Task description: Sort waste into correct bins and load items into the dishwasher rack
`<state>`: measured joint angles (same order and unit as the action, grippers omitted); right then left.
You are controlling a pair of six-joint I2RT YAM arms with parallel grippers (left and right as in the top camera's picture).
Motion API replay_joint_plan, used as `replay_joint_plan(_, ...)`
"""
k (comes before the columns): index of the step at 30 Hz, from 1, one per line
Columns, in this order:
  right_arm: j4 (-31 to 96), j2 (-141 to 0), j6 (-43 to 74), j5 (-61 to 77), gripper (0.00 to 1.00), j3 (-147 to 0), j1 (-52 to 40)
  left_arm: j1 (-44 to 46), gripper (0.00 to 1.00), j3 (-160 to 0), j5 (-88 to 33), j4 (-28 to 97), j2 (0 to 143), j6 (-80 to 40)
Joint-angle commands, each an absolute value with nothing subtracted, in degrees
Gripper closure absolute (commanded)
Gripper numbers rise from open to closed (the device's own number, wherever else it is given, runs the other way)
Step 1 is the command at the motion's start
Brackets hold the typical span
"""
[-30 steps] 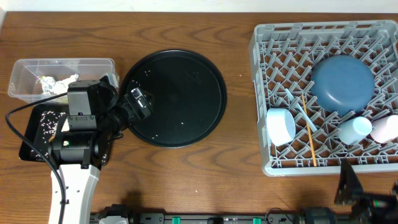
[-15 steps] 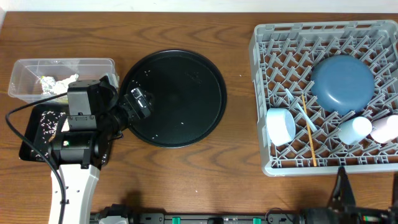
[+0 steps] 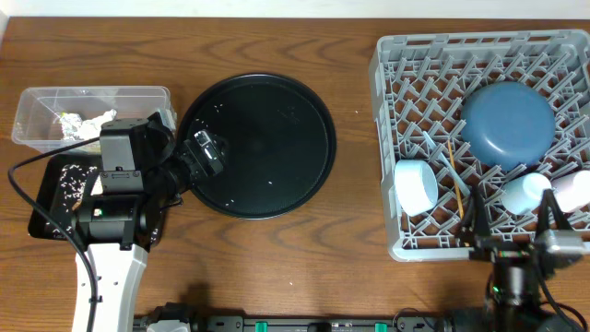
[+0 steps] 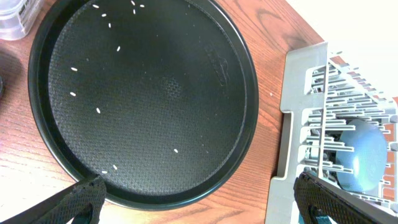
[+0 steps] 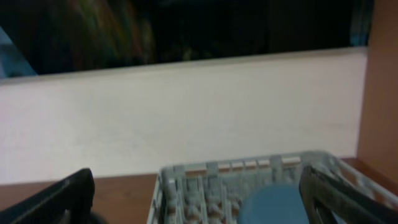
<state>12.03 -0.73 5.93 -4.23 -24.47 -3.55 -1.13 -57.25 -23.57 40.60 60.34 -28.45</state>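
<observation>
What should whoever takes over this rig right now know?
Left hand: open, empty, over the large round black tray's left rim.
Right hand: open, empty, at the near edge of the large grey plastic dishwasher rack.
Done: big dark-blue plate, light-blue bowl, small light-blue cup, small pink cup, white plastic spoon and thin wooden chopstick are in the rack; crumpled white tissue and crinkled snack wrapper in the clear plastic tub; white rice grains in the shallow black rectangular tray.
Left: a few stray grains scattered on the round tray.
</observation>
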Motion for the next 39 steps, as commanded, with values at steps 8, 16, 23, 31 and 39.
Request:
replay_joint_plan(8, -3.05, -0.3, 10.72, -2.11, 0.01, -7.75, -2.59, -1.43, 0.02, -58.08, -23.05, 40.73, 60.34, -27.66)
replay_joint_plan(16, -10.02, -0.27, 10.7, -2.13, 0.01, -0.3, -2.57, -1.43, 0.02, -58.08, -23.05, 40.73, 60.34, -27.66)
replay_joint_plan(23, -4.67, -0.27, 10.66, -3.01, 0.01, -0.3, -2.57, -1.43, 0.02, -58.08, -23.05, 40.73, 60.34, -27.66)
replay_joint_plan(31, 3.86, -0.27, 10.68, -2.74, 0.01, -0.32, -2.57, -1.43, 0.02, -58.08, -23.05, 40.73, 60.34, -27.66)
replay_joint_plan(39, 4.03, -0.3, 10.68, -2.74, 0.01, -0.32, -2.59, -1.43, 0.02, -58.08, -23.05, 40.73, 60.34, -27.66)
